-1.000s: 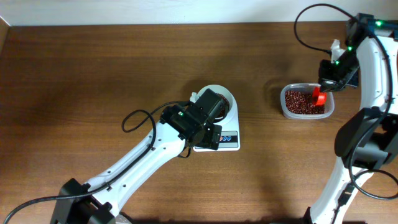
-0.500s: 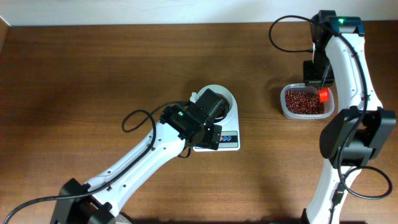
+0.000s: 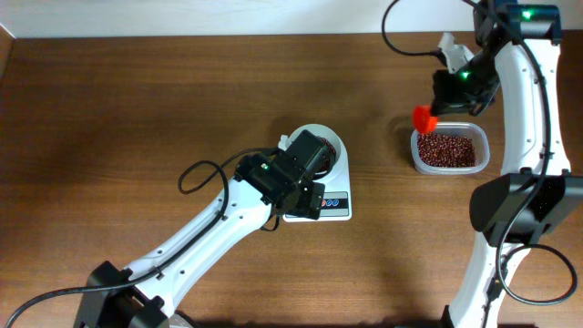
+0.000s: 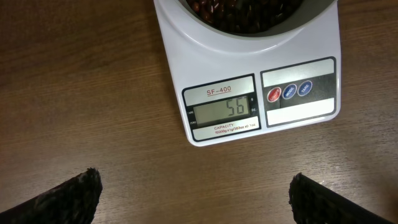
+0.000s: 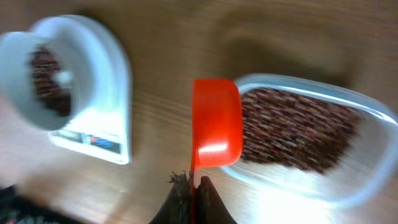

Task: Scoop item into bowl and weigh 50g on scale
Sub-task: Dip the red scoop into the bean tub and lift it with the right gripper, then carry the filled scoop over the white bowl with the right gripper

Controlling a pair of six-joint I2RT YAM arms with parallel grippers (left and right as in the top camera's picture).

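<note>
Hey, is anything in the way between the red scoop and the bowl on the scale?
Bare table lies between the scoop and the bowl, but the left gripper hangs beside the bowl, hiding part of it from the overhead camera.

Overhead: straight down, far. Left wrist: close above scale. Right wrist: higher, scale shared.

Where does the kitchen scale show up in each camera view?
Overhead: the scale sits at picture centre.
Left wrist: scale at top centre, display reading 56.
Right wrist: scale at the left edge, blurred, left of the orange scoop.
Shared landmark: the white bowl of beans standing on it, seen in all three.
</note>
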